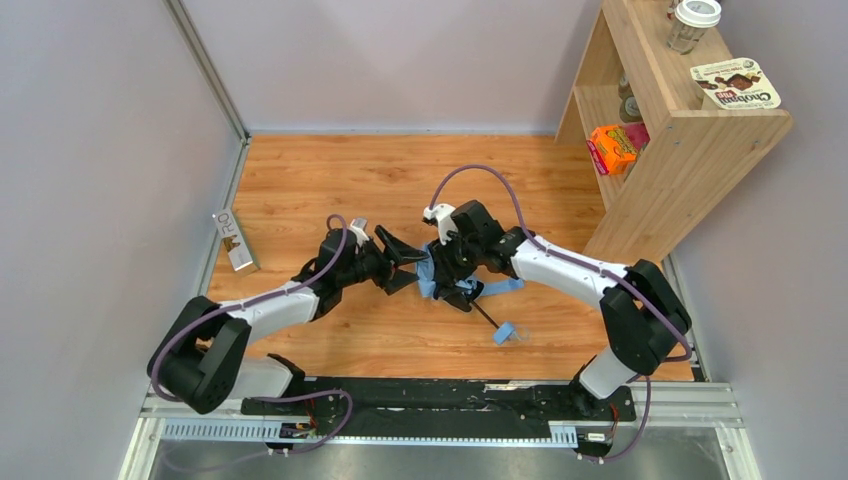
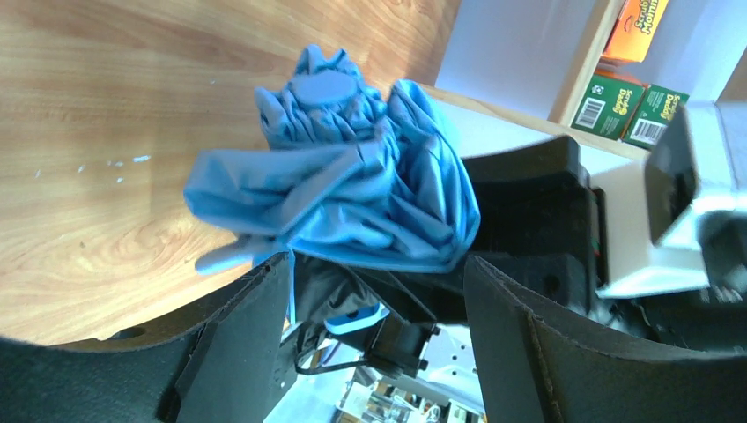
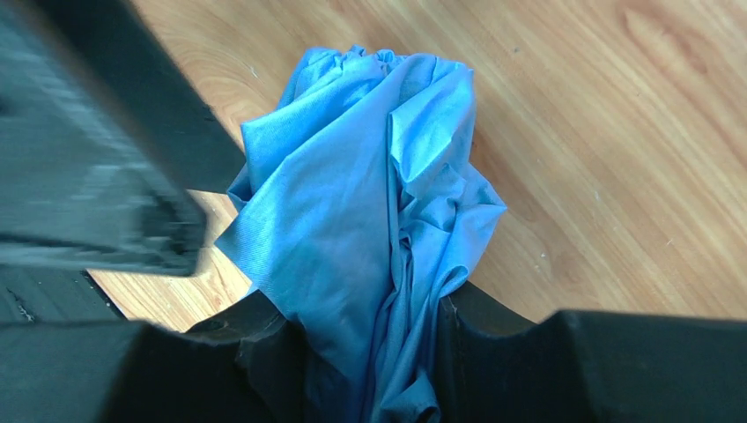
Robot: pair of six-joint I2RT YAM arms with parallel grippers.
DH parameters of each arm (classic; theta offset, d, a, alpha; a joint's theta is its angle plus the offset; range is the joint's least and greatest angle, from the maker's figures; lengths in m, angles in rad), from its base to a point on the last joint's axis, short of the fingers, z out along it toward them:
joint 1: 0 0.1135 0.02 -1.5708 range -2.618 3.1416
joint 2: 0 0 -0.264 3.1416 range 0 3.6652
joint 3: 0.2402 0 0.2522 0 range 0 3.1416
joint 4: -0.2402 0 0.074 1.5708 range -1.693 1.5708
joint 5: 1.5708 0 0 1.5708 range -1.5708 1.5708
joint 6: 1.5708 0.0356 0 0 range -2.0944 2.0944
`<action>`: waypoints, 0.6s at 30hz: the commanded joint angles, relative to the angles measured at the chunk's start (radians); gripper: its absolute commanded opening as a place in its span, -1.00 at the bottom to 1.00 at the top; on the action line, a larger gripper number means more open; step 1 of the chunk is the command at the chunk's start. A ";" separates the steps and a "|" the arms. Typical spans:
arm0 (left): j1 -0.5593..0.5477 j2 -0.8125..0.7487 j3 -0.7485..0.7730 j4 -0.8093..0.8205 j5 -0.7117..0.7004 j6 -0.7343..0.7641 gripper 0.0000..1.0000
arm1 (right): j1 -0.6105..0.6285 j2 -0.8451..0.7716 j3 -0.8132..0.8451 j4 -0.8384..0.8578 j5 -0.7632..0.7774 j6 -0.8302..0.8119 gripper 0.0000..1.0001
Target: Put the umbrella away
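umbrella [image 1: 440, 276], top view: a crumpled sky-blue bundle raised above the wooden table [image 1: 330, 170], a little right of the frame's centre. Its dark shaft [image 1: 484, 314] runs toward the lower right and ends in the light blue handle [image 1: 503, 332].
left gripper [image 1: 404, 262], top view: just left of the bundle, its 2 fingers spread apart and nothing clamped.
right gripper [image 1: 452, 268], top view: reaches in from the right and sits on the fabric; the grip cannot be read here.
surroundings, top view: a wooden shelf [image 1: 690, 150] at the upper right carries an orange box [image 1: 612, 148], a lidded cup [image 1: 693, 20] and a flat packet [image 1: 737, 84]. A small card [image 1: 233, 240] stands at the table's left edge.
umbrella [image 2: 343, 185], left wrist view: the bunched canopy fills the centre, with its round cap at the top centre.
left gripper [image 2: 379, 295], left wrist view: released. The 2 black fingers [image 2: 238, 352] stand wide apart along the bottom, with the canopy just beyond their tips.
right arm [image 2: 546, 211], left wrist view: its black and white end sits at the right centre, against the bundle.
shelf, left wrist view: 2 green boxes [image 2: 621, 106] at the upper right.
umbrella [image 3: 370, 203], right wrist view: the fabric runs from the top centre down to the bottom centre over the wood.
right gripper [image 3: 374, 335], right wrist view: clenched on the umbrella, its lower folds squeezed between the 2 black fingers [image 3: 480, 330].
blurred black shape [image 3: 79, 185], right wrist view: upper left; I cannot tell what it is.
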 commanded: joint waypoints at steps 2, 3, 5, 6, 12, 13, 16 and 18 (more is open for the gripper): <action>-0.008 0.104 0.072 0.143 0.042 -0.036 0.57 | 0.032 -0.062 0.081 -0.001 0.003 -0.019 -1.00; -0.009 0.115 0.083 0.145 0.039 -0.033 0.57 | 0.036 -0.059 0.082 -0.002 0.004 -0.020 -1.00; -0.020 0.116 0.098 0.140 0.025 -0.014 0.57 | 0.042 -0.056 0.089 -0.004 -0.002 -0.019 -1.00; -0.024 0.115 0.102 0.128 0.017 0.001 0.57 | 0.047 -0.058 0.089 -0.002 -0.020 -0.019 -1.00; -0.026 0.154 0.045 0.113 -0.018 0.026 0.57 | 0.046 -0.098 0.069 0.030 -0.147 -0.020 -1.00; -0.028 0.162 0.048 0.110 -0.012 0.047 0.57 | 0.044 -0.102 0.072 0.030 -0.170 -0.019 -1.00; -0.026 0.191 0.045 0.113 -0.004 0.069 0.58 | 0.030 -0.116 0.073 0.032 -0.223 -0.007 -1.00; -0.024 0.185 0.043 0.098 -0.016 0.089 0.58 | 0.016 -0.128 0.072 0.033 -0.258 0.004 -1.00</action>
